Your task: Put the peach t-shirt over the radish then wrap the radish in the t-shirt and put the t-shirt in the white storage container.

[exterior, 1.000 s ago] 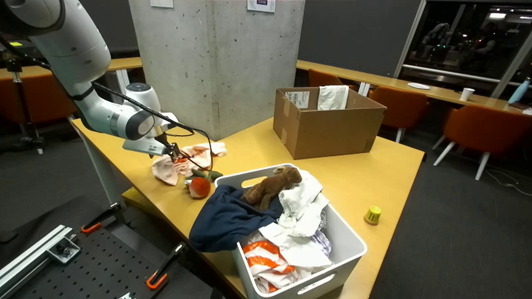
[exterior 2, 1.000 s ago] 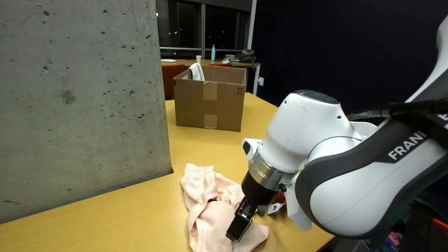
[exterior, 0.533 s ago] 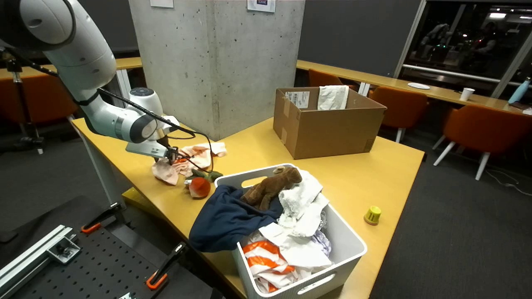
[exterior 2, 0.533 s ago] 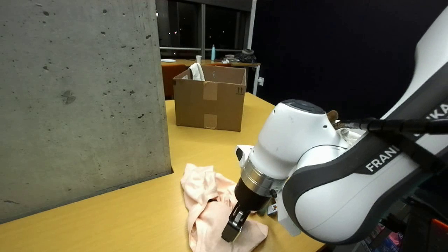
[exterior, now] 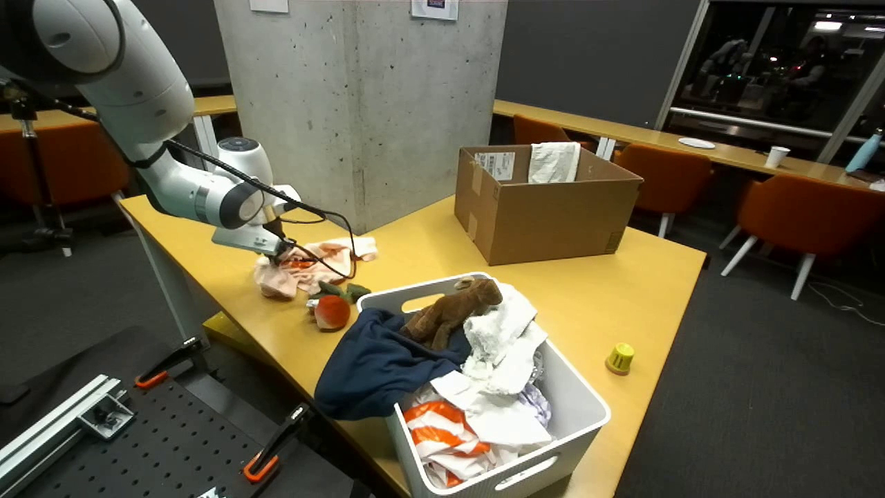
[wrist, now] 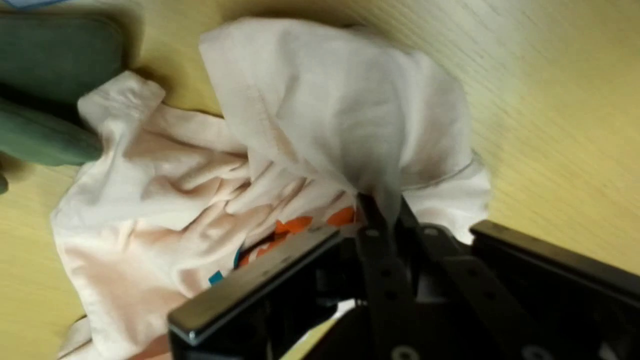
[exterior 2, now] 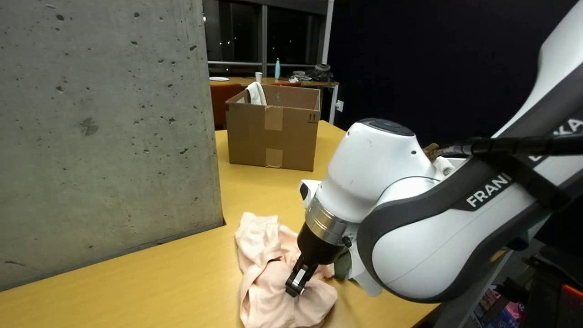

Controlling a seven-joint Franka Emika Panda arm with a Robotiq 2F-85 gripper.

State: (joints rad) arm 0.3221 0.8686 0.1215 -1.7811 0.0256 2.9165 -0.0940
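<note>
Tallest around me is the grey square-edged concrete pillar (exterior: 359, 104), rising by the long yellow wood-coloured table (exterior: 608, 297). My jointed white-and-black robot arm (exterior 2: 419, 255) reaches over that table, its end bent down near the pillar. On the table stands the white rectangular plastic storage container (exterior: 570, 398), heaped with cloth, and well apart from my gripper sits the open brown cardboard box (exterior: 553, 221), a white strip of cloth (exterior: 553, 162) draped over its rim. A dark navy-blue cloth garment (exterior: 387, 366) lies partly in the container and hangs over its rim. The soft, crumpled peach-pink cloth t-shirt (wrist: 125, 250) lies on the table near the pillar, its orange-and-teal print partly lost in folds. A brown plush animal (exterior: 449, 315) rests on the container's heap. My black two-fingered gripper (wrist: 387, 207) is clamped on a pinched fold of the t-shirt; the cloth puckers toward my fingertips. The roundish red-and-white radish (exterior: 332, 312) sits on the table between t-shirt and container, flat green leaf-shaped pieces (wrist: 55, 55) beside it at the t-shirt's edge. A small yellow tapered cup shape (exterior: 620, 359) stands past the container.
</note>
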